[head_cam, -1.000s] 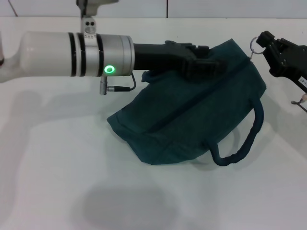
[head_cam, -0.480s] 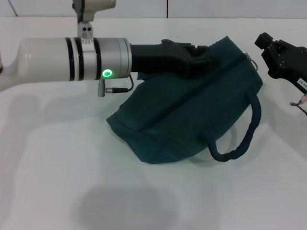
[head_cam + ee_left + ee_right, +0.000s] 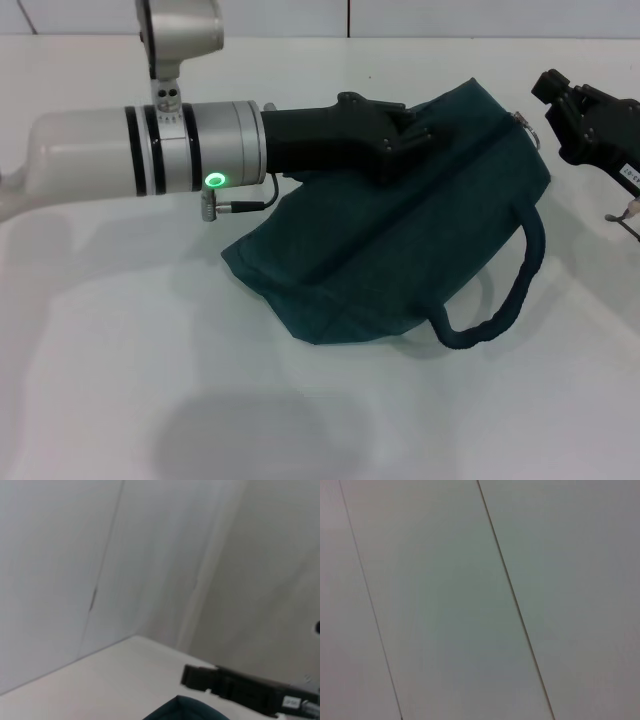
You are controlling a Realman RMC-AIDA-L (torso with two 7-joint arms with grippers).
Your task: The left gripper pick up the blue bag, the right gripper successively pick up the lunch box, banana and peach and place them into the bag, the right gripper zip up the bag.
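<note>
Since a second ago your left arm has drawn back toward the robot's left, and the zipper ring [image 3: 527,124] that the right gripper [image 3: 553,96] was pinching now hangs free at the bag's corner, apart from the claw. You see the left gripper [image 3: 415,140] reaching across from the left, its black claw lying over the upper edge of the blue bag [image 3: 400,230]; whether its fingers are spread or pinched on the fabric you cannot tell, since they blend with the dark cloth. The right gripper sits just beside the bag's far right corner, close to the ring but not touching it, and whether its fingers are parted you cannot tell either. The bag rests on the white table [image 3: 120,380], slumped and tilted, its zipper line running diagonally, and one padded loop handle [image 3: 505,295] curls out on the side nearest you. In the left wrist view you get a sliver of the bag's edge [image 3: 182,710] and the right arm's black claw [image 3: 200,677] beyond it. The right wrist view shows only a pale panelled wall [image 3: 445,605].
</note>
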